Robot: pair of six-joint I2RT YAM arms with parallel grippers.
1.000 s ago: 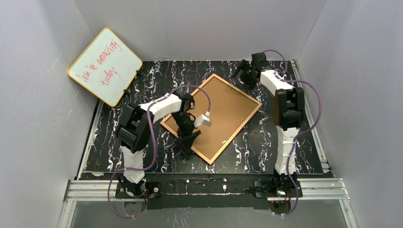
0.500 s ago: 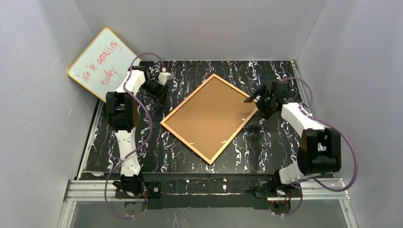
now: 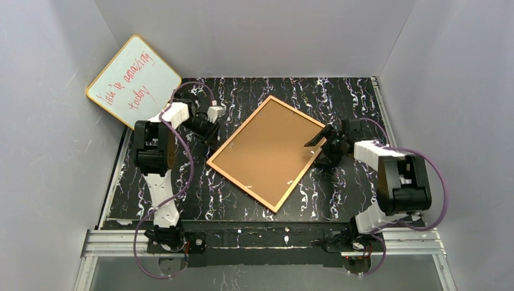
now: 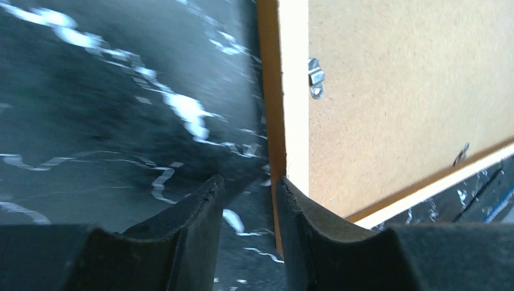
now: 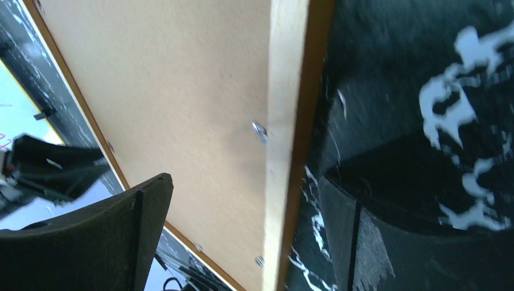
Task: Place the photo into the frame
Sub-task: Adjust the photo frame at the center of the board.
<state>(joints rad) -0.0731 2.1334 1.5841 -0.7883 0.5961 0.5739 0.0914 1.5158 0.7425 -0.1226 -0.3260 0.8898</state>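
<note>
The frame (image 3: 267,151) lies back-up on the black marbled table, its brown fibreboard showing. The photo is not in view. My left gripper (image 3: 212,134) is at the frame's left corner; in the left wrist view (image 4: 248,203) its jaws stand a little apart, with nothing between them, and the right finger (image 4: 315,236) is against the orange edge of the frame (image 4: 394,103). My right gripper (image 3: 320,145) is wide open at the frame's right corner. In the right wrist view (image 5: 242,206) the frame's edge (image 5: 285,121) runs between its two fingers.
A yellow-edged whiteboard (image 3: 133,83) with red writing leans against the left wall at the back left. Grey walls enclose the table (image 3: 339,97) on three sides. Small metal clips (image 4: 314,76) sit along the frame's back.
My left gripper has moved from the back left down to the frame's left corner. My right gripper has moved down onto the right corner. The frame has shifted slightly.
</note>
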